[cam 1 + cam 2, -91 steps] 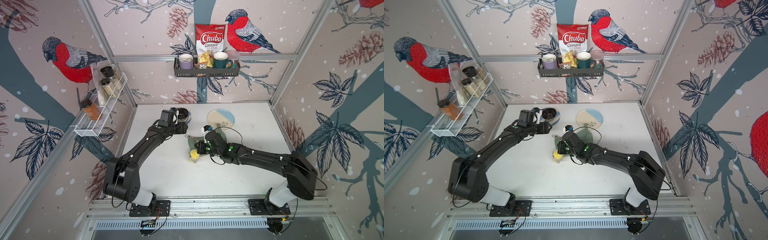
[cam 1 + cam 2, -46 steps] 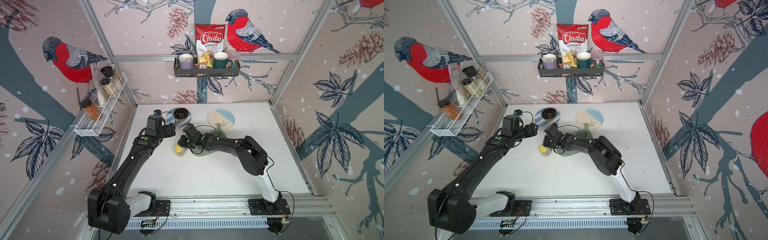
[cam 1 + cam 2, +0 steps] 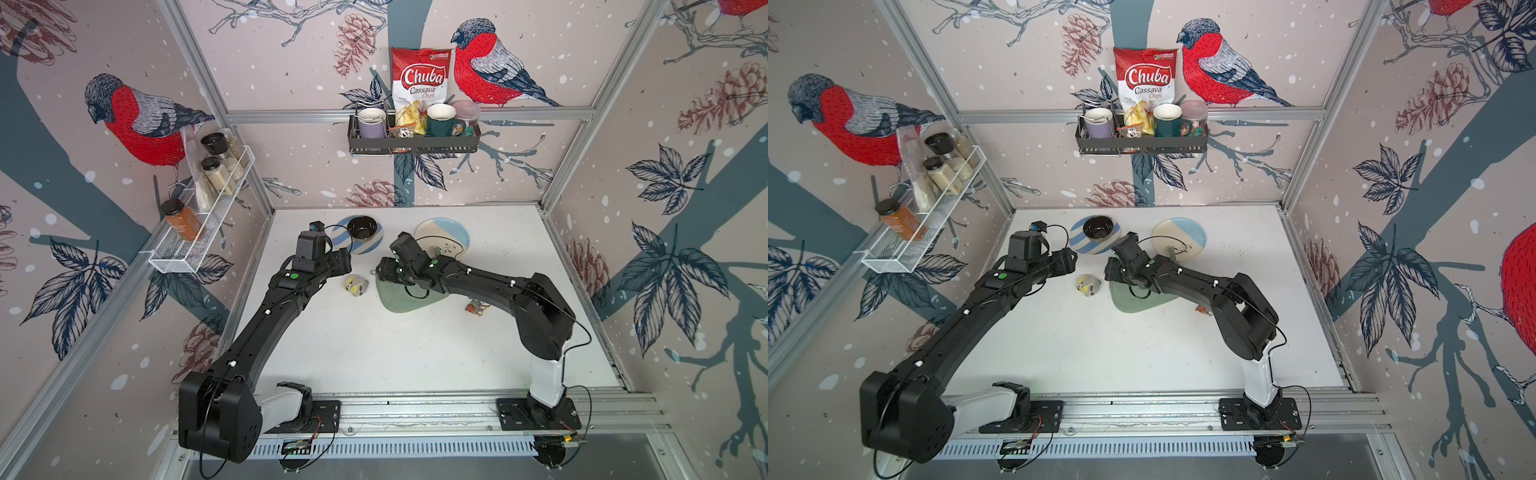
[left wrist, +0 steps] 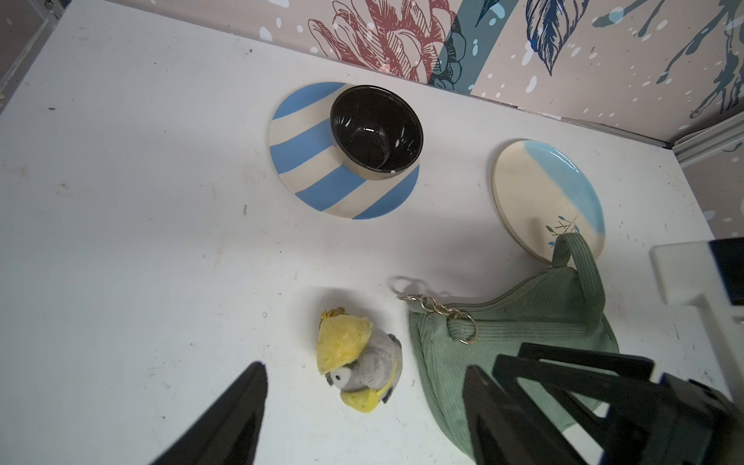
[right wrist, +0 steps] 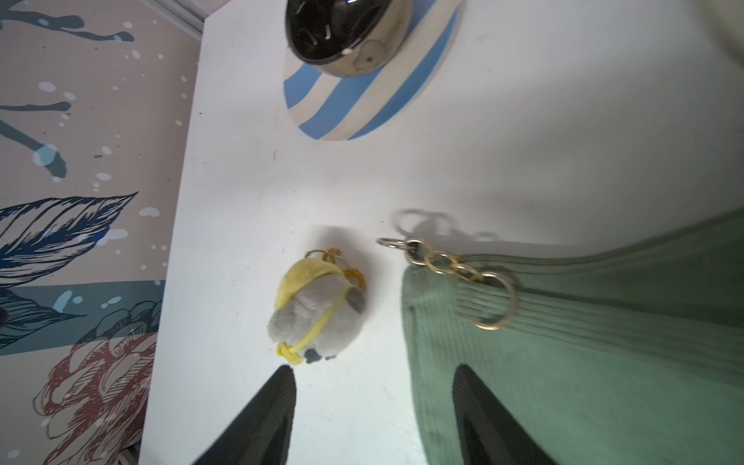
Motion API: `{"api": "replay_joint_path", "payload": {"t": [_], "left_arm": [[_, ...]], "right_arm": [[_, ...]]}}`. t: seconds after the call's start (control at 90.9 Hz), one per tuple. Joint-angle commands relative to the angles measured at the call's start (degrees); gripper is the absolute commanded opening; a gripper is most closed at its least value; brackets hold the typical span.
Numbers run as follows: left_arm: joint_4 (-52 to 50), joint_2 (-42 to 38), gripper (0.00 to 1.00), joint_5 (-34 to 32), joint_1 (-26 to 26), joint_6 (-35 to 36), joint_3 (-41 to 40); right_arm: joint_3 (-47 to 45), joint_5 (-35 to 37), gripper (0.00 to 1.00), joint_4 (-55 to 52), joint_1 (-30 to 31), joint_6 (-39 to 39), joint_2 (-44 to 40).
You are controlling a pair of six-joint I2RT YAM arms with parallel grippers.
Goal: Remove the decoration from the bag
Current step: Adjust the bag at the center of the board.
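**Plush charm lies free beside the green bag, both grippers parted**

The soft sage-green corduroy bag (image 3: 409,297) (image 3: 1133,301) lies flat on the white tabletop (image 3: 395,353), a little right of centre and in the far half. Its narrow strap (image 4: 583,261) loops away towards the back, and the top of the loop rests over the near rim of a cream and pale-blue round plate (image 4: 543,189) (image 3: 442,239). A short chain of gold metal rings (image 5: 443,261) (image 4: 443,312) runs off the bag's left corner onto the table.

The decoration, a small grey and yellow plush bird (image 3: 356,286) (image 3: 1088,285) (image 5: 318,314), lies on its side just left of the bag. Its orange clasp and the last ring of the chain are apart, with bare table between them.

The right gripper (image 5: 373,367) (image 3: 380,272) hangs over the bag's left end. Its two black fingers stand apart with nothing between them; in the right wrist view one finger sits on the plush side and one over the green fabric. The left gripper (image 4: 364,367) hovers left of the plush and slightly farther back, its fingers spread wide and holding nothing.

Beyond the plush, near the back wall, a black bowl (image 3: 362,228) (image 4: 376,129) stands on a blue and cream striped plate (image 4: 314,181). A small multi-coloured object (image 3: 476,308) lies on the table right of the bag, beside the right arm; it is too small to make out.
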Motion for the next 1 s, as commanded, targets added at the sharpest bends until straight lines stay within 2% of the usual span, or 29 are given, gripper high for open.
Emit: {"api": "replay_joint_path", "payload": {"t": [0.0,0.11,0.209,0.506,0.605,0.715,0.759,0.814,0.869,0.891,0.924,0.99], "left_arm": [[2.2,0.2,0.75,1.3,0.2,-0.7,-1.2],[5.0,0.4,0.74,2.7,0.1,-2.8,-3.5],[5.5,0.5,0.73,3.6,-0.1,-3.2,-4.0],[3.9,-1.1,0.73,2.1,-0.1,-2.2,-4.3],[4.1,-1.5,0.73,2.1,-0.1,-2.4,-4.5],[4.9,-3.7,0.73,0.2,-0.5,-1.5,-5.7],[7.2,-6.8,0.73,-4.3,-2.1,1.1,-7.7],[14.2,-11.1,0.74,-18.7,-8.5,11.4,-13.0],[31.7,-12.8,0.79,-31.4,-15.0,23.9,-20.9],[38.2,-12.4,0.89,-35.3,-16.2,27.3,-23.8],[44.7,-10.6,0.95,-39.3,-16.7,29.3,-26.2],[52.3,-4.7,0.96,-49.6,-15.6,27.6,-27.3]], "right_arm": [[-5.2,5.0,0.61,-2.4,-3.2,-1.1,-1.0],[-6.5,6.5,0.58,-4.9,-5.6,0.6,1.6],[-9.2,6.9,0.56,-3.0,-5.1,4.2,1.7],[-19.0,10.9,0.51,-2.1,-0.1,17.6,-7.9],[-17.8,10.4,0.55,-2.4,-0.5,15.1,-10.5],[-17.0,14.4,0.62,-4.2,-2.1,5.7,-16.9],[-18.9,18.1,0.68,-3.4,-3.4,-1.4,-20.1],[-24.6,21.7,0.77,1.5,-6.3,-9.8,-25.6],[-29.9,22.1,0.89,8.0,-12.5,-17.8,-30.9],[-31.3,22.7,0.97,10.5,-14.8,-22.4,-32.2],[-33.0,24.5,1.00,13.5,-17.8,-28.1,-33.5],[-34.7,31.9,1.00,15.6,-26.0,-32.9,-33.1]]}}
